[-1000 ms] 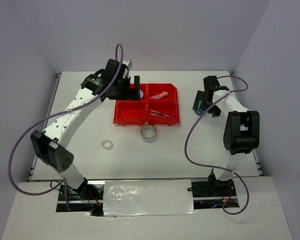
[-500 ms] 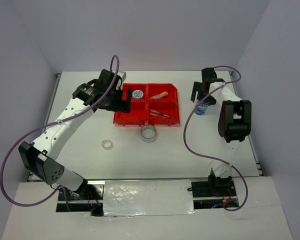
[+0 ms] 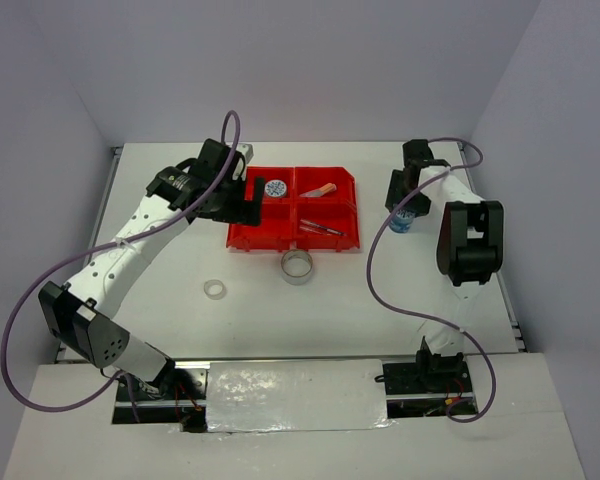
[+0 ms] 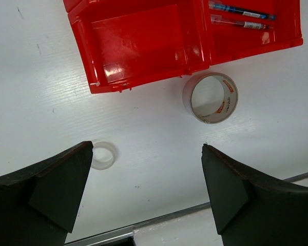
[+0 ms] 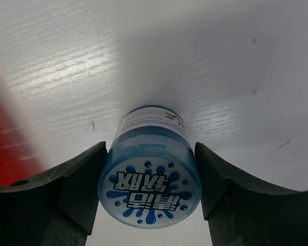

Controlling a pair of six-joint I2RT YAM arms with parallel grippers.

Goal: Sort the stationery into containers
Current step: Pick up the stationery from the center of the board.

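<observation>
A blue bottle with a patterned lid stands upright on the white table [image 5: 220,61]. The fingers [image 5: 77,189] of the right gripper [image 5: 150,151] closely flank the bottle. A red tray [image 5: 0,154] shows at picture-left of it.

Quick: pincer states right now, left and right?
Left pincer: open, holding nothing.
Right pincer: closed on the blue bottle, which stands on the table.

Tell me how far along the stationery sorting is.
Done: one blue-patterned roll, an orange stub and two pens lie in the red tray. In hand: the right claw grips a blue bottle on the table. To do: the silvery tape ring and small clear ring, loose on the table.
</observation>
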